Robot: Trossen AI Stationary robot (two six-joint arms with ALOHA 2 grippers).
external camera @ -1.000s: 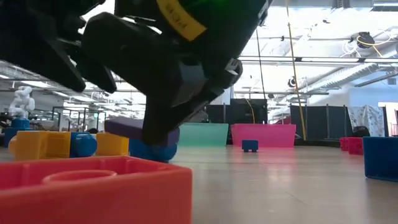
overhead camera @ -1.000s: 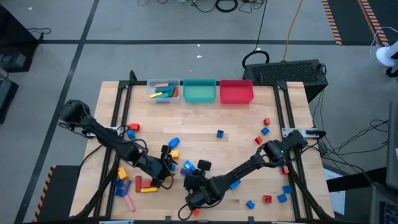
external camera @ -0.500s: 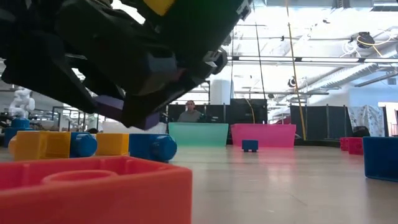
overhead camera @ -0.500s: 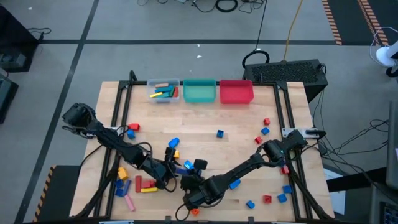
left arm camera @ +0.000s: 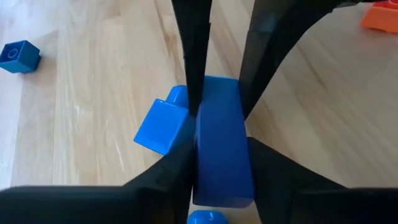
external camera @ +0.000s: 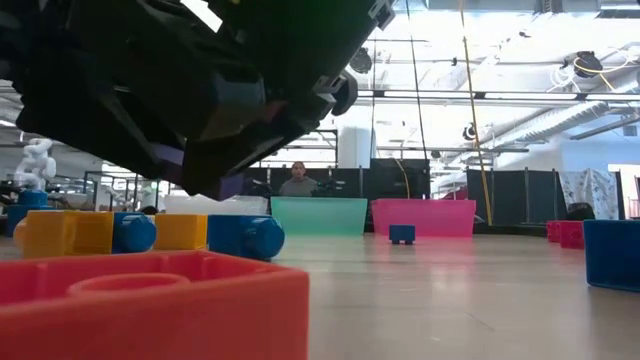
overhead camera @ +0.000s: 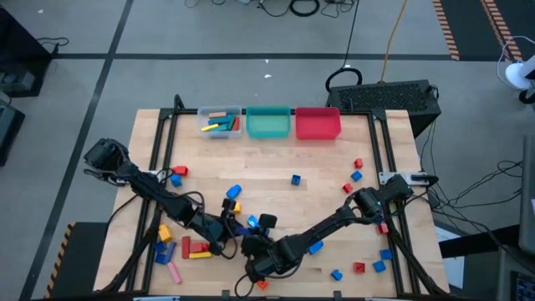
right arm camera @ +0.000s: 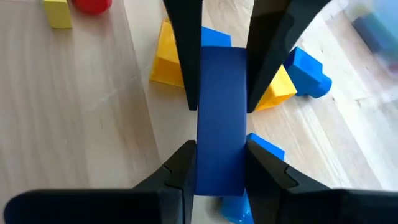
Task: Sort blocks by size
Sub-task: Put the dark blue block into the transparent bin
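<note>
A long blue bar point(left arm camera: 219, 124) hangs clear of the table near its front middle, with both grippers shut on it from opposite ends. My left gripper point(left arm camera: 219, 163) comes from the table's left point(overhead camera: 231, 232). My right gripper point(right arm camera: 221, 160) comes from the right point(overhead camera: 253, 243). In the low view the bar point(external camera: 172, 158) shows under the dark gripper bodies. Loose blocks lie flat on the wood: blue point(left arm camera: 158, 124), yellow point(right arm camera: 165, 62), red point(overhead camera: 196, 247). My left gripper pinches the bar's two long sides at one end point(left arm camera: 217, 180) between its two fingers. The fingers lie along the bar and slant down from the table's left. The bar is lifted clear. My right gripper pinches the bar's long sides at the opposite end point(right arm camera: 219, 177) between its two fingers. They lie along the bar, slanting down from the table's near right. The bar stays clear of the blocks below it.
Clear bin point(overhead camera: 220, 122) with several bars, teal bin point(overhead camera: 267, 123) and red bin point(overhead camera: 318, 123) stand along the far edge. Blocks are scattered near the left and right edges. A big red block point(external camera: 150, 300) sits close to the low camera. A person point(external camera: 297, 181) sits far behind.
My left gripper has shut on the free end of the blue bar held by my right gripper. In the low view the bar has risen a little off the blocks behind it.
</note>
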